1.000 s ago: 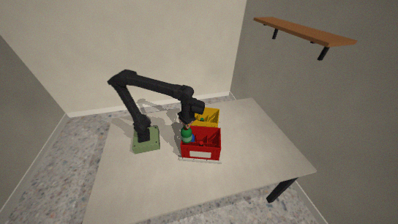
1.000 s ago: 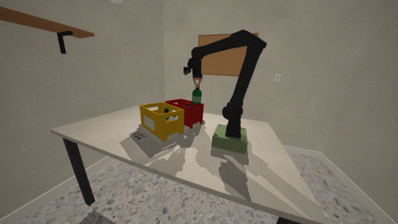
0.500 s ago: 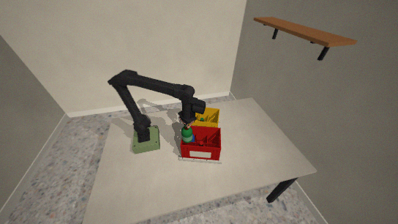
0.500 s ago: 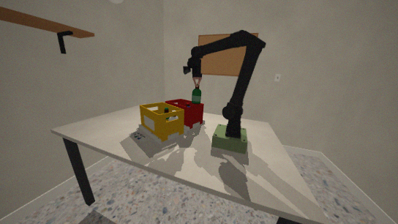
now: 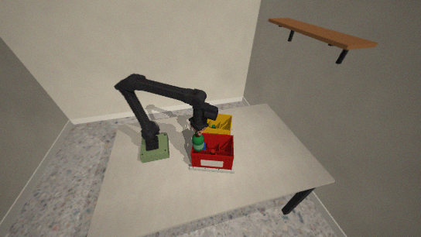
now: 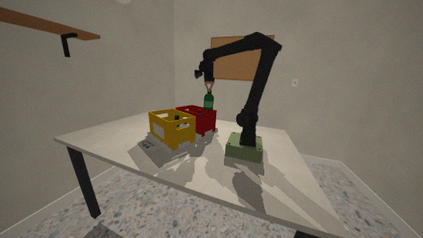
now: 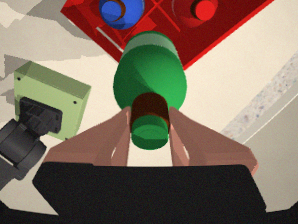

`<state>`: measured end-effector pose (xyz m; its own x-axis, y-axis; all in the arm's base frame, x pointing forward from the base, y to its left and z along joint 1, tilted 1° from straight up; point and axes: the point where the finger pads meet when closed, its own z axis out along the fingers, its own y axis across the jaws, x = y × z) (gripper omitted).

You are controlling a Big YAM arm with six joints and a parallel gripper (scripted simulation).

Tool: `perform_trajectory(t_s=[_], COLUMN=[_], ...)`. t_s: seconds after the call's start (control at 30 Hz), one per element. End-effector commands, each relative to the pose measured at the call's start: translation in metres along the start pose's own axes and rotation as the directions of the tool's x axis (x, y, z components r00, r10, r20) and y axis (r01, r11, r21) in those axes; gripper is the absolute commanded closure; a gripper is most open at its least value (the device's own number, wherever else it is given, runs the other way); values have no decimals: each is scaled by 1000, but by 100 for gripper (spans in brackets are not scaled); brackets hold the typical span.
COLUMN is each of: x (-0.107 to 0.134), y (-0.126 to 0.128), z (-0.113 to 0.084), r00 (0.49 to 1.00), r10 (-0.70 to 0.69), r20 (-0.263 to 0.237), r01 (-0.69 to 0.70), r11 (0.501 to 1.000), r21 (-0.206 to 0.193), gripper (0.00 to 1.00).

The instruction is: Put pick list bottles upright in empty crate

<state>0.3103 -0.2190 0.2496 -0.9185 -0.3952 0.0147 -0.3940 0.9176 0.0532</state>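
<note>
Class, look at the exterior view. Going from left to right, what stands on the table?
Yellow crate, red crate, green arm base.

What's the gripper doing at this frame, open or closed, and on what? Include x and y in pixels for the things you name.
Gripper [image 5: 199, 132] [image 6: 209, 91] [image 7: 149, 113]: closed on the neck of a green bottle [image 5: 198, 142] [image 6: 208, 101] [image 7: 150, 75], held upright.
</note>
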Motion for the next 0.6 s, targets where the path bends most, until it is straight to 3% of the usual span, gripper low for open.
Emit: perform_trajectory(t_s=[0.0, 0.57], x=[-7, -8], y=[-19, -20], z=[-50, -51], r00=[998, 998], r10=[-8, -8], r20=[59, 58], r01=[3, 3], r11=[995, 995], r21=[98, 96], gripper=[100, 100])
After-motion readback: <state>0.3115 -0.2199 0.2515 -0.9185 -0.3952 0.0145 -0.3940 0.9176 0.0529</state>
